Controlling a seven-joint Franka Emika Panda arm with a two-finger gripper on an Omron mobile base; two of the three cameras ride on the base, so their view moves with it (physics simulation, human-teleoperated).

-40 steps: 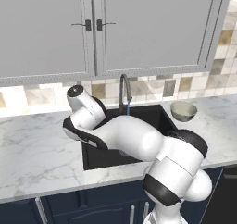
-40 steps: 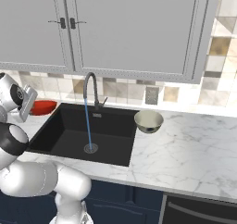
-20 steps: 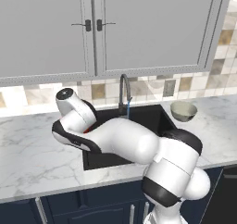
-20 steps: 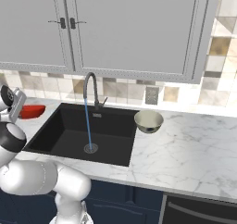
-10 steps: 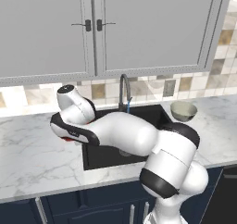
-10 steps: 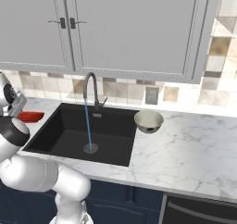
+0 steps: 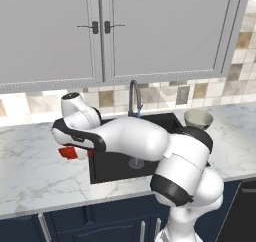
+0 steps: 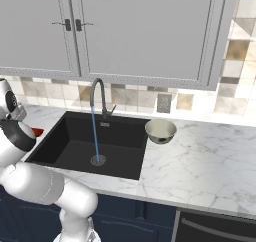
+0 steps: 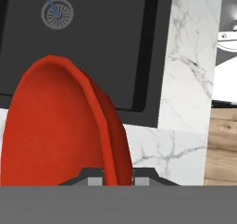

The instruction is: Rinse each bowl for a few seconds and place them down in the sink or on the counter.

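Observation:
The red bowl [image 9: 55, 126] is held on edge, its rim pinched between the two fingertips of my gripper [image 9: 115, 180], which is shut on it. It hangs low over the counter [image 7: 35, 171] just left of the sink [image 7: 107, 167], and shows as a red patch [image 7: 69, 152] under my forearm. Whether it touches the marble I cannot tell. The cream-white bowl [image 8: 160, 130] stands upright on the counter at the sink's right rim, far from my gripper. A thin stream of water [image 8: 94, 133] runs from the faucet [image 8: 97, 93] onto the drain [image 8: 98, 160].
The tiled backsplash [image 8: 130, 98] and grey wall cabinets [image 7: 150, 31] stand behind the sink. An outlet plate [image 8: 164, 103] sits on the wall behind the cream bowl. My own arm arches over the sink's left half. Open marble stretches to the right [image 8: 210, 161].
My arm has swung left and down, carrying the red bowl away from the sink to low over the counter on the sink's left. The cream bowl and the running water are unchanged.

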